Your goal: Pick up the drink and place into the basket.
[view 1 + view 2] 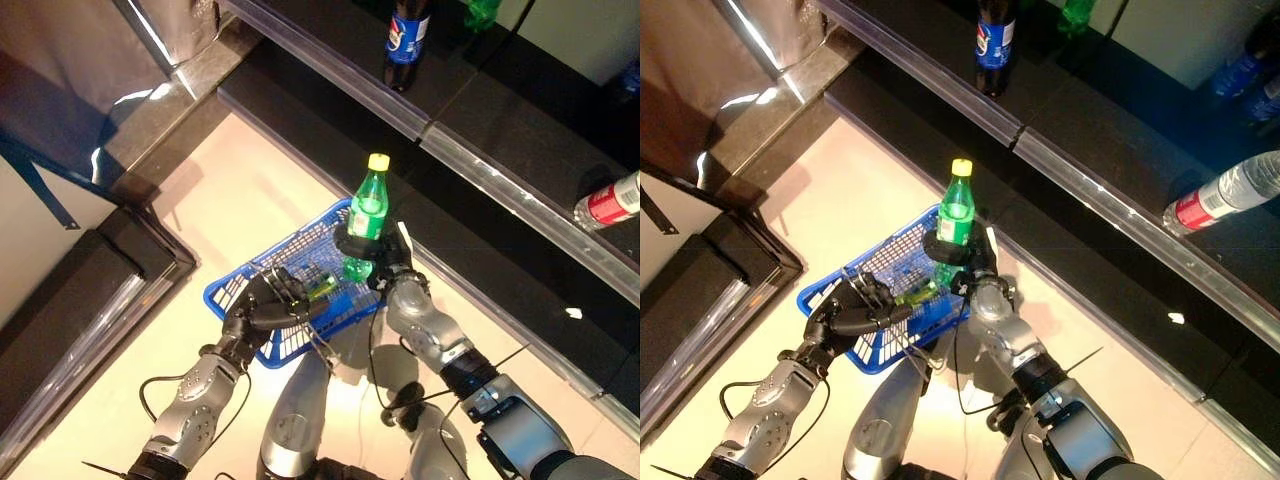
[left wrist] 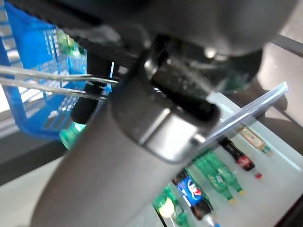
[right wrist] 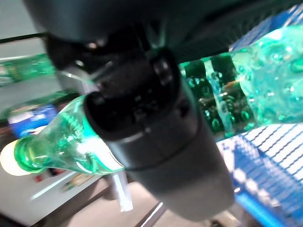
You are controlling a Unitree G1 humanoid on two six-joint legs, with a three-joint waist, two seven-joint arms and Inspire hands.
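Bottle in right hand over basket rim

The drink is standing upright in the right hand, over the far edge of the basket — the left hand is holding its near side.

A shop setting is suggested. Dark shelves edged with clear strips are seen along the far and right side, and bottled drinks are stocked on them: a dark cola bottle at the far side and a clear, red-labelled bottle standing at the right. A blue wire shopping basket is held over a pale floor.
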